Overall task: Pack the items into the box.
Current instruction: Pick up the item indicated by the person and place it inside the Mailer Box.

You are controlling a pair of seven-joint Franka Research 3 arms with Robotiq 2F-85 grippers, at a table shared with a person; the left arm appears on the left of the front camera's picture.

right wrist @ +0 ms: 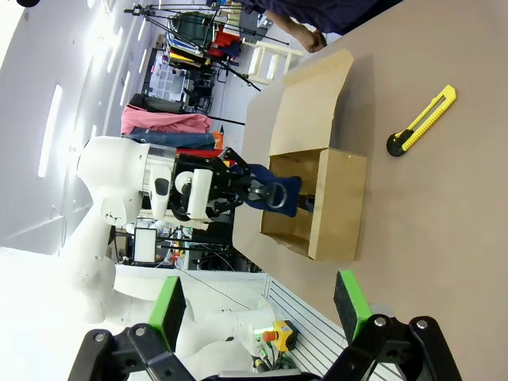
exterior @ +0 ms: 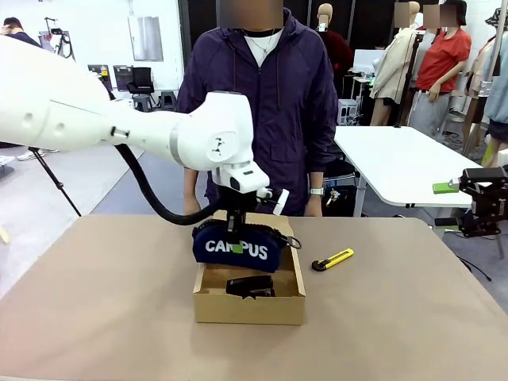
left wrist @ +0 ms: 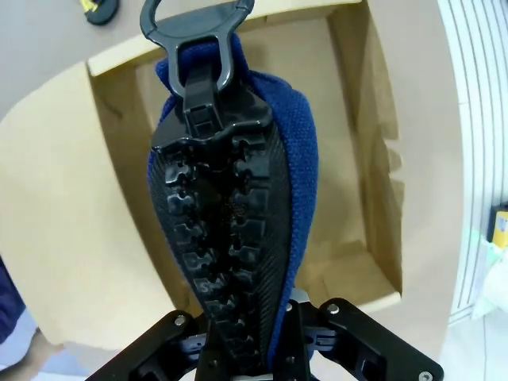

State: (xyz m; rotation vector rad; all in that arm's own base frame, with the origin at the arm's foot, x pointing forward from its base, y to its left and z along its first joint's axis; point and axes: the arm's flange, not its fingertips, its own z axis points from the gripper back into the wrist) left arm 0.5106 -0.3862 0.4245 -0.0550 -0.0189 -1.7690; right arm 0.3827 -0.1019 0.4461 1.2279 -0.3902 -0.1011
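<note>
While the pouch [exterior: 262, 250] is clamped over the box [exterior: 248, 309] by the left gripper [exterior: 236, 246], the right gripper [right wrist: 258, 309] is seen open; brown tabletop [exterior: 95, 302], cluttered room.

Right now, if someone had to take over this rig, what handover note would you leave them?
Left gripper: shut on the navy pouch, gripped from above, hanging at the box opening.
Right gripper: open, holding nothing, off at the table's right side.
Done: the stapler lies inside the box, lid flap open.
Left: lower and release the pouch, then pack the utility knife, which lies on the table right of the box.
</note>
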